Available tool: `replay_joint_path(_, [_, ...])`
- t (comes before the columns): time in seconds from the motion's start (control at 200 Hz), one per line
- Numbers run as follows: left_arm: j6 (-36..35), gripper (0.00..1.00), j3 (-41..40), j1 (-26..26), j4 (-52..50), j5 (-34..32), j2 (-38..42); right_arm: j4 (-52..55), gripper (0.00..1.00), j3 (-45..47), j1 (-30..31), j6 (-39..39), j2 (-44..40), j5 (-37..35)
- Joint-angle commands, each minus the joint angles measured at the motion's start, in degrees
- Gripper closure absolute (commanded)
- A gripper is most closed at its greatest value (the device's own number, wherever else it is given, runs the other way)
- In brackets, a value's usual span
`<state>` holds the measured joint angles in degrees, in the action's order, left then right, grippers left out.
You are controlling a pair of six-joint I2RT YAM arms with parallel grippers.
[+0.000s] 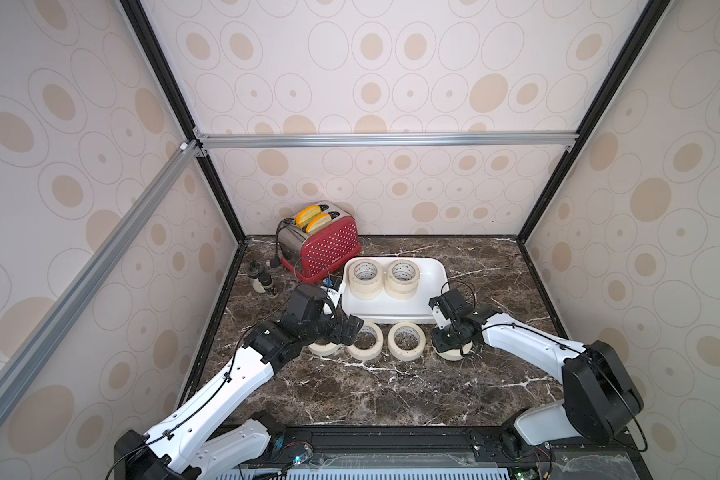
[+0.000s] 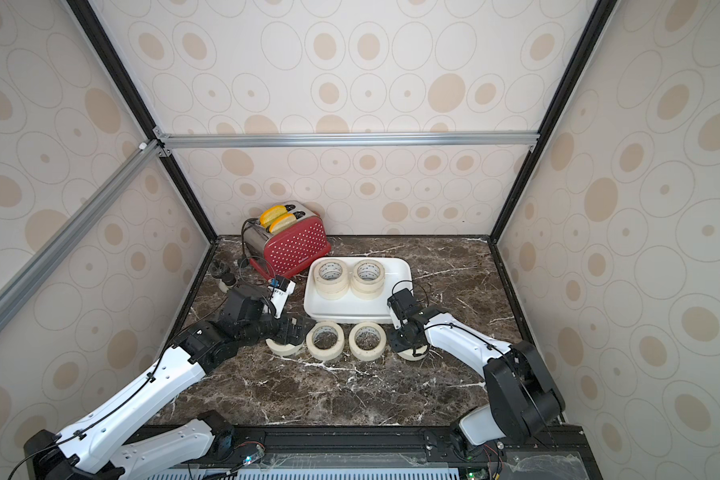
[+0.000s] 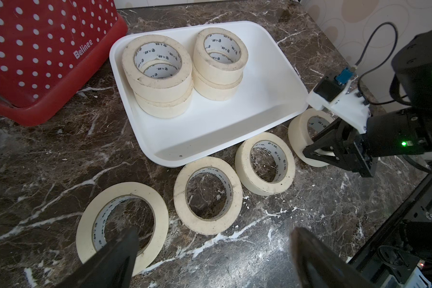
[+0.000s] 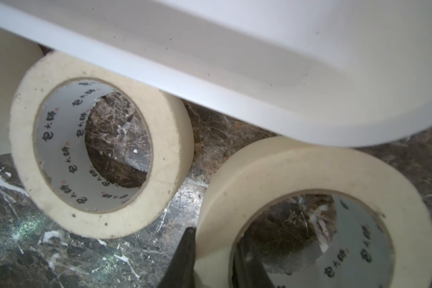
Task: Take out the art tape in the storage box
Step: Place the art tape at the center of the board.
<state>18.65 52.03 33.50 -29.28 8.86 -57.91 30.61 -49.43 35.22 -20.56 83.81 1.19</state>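
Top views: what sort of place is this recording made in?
Probably a staged robot test cell dressed as a kitchen counter: dark brown marble-patterned tabletop, beige circle-patterned wall panels in silver aluminium framing, and a red polka-dot toaster.

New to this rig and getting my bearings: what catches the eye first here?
A red polka-dot toaster stands at the marble table's back left. Beside it the white storage box holds two stacks of art tape; four more rolls lie in a row before it, the right gripper shut on the rightmost roll.
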Motion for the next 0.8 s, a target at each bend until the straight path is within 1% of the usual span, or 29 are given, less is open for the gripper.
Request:
replay_joint_path(0.0, [0.68, 0.01, 0.62, -0.36, -0.28, -0.43, -0.12, -1.26, 0.83, -1.2, -0.1, 0.74, 1.11, -0.99])
replay_joint_path(0.31, [0.68, 0.01, 0.63, -0.36, -0.34, -0.47, -0.34, -1.35, 0.83, -2.57, -0.12, 1.87, 3.53, -1.89])
replay_joint_path(0.796, [0.59, 0.01, 0.7, -0.36, -0.47, -0.7, -0.36, -2.22, 0.81, -3.38, -0.11, 1.77, 6.78, -1.01])
